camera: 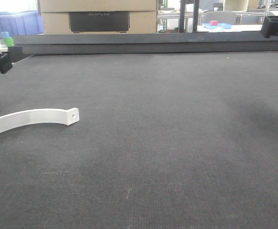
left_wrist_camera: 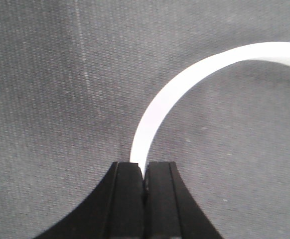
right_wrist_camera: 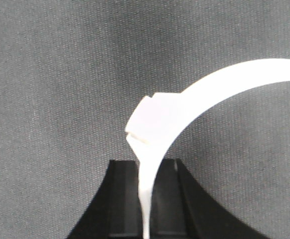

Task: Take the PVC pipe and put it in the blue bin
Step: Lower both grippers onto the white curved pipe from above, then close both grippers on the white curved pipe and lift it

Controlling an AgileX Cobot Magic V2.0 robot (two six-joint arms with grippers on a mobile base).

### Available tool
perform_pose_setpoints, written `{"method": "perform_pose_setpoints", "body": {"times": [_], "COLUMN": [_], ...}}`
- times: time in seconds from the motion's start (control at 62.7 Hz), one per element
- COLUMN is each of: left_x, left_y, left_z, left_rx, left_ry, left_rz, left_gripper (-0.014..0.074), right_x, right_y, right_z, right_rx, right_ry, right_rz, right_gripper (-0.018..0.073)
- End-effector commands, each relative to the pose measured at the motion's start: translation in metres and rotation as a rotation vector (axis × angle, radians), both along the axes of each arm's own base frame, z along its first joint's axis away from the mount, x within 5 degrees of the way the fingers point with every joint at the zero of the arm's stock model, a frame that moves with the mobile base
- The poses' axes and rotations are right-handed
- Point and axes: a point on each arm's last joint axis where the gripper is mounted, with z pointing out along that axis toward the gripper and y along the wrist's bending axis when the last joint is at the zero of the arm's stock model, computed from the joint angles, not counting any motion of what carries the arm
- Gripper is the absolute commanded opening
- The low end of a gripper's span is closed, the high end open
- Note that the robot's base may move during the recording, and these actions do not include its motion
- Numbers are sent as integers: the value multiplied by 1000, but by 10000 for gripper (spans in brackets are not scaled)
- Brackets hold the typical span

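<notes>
Pinching PVC pipe end, low over mat — left gripper closed tight; right gripper clamps white arc.

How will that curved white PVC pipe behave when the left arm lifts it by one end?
Probably stiff: the PVC pipe holds its arc on the mat, so it should not droop. Likely light, being thin. Held only at its tip by the left gripper, jaws shut on it, the long arc may swing or pivot.
</notes>
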Motion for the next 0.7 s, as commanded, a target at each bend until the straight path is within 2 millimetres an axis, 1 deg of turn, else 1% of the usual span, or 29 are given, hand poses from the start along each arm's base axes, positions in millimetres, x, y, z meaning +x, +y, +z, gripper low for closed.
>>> {"method": "perform_pose_setpoints", "body": {"times": [0.0, 0.08, 0.191, 0.319, 0.478, 0.558, 0.686], "left_x": [3, 3, 3, 5, 7, 8, 8], "left_y": [-1, -1, -1, -2, -2, -2, -3], "left_z": [1, 0, 0, -4, -23, -29, -31], "left_rx": [7, 6, 6, 7, 15, 14, 9], "left_ry": [-18, -24, -23, -16, 41, 67, 75], "left_rz": [-9, -9, -9, -9, -9, -7, -4], "left_gripper": [31, 133, 198, 204, 204, 204, 204], "right_x": [0, 1, 2, 2, 3, 3, 3], "right_y": [-1, -1, 0, 0, 0, 0, 0], "right_z": [5, 5, 6, 6, 6, 6, 6], "right_rx": [-11, -10, -8, -7, -7, -7, -6], "right_ry": [-28, -39, -53, -59, -65, -65, -70], "right_rz": [16, 16, 16, 15, 15, 15, 15], "right_gripper": [-168, -168, -168, -168, -168, -168, -168]}}
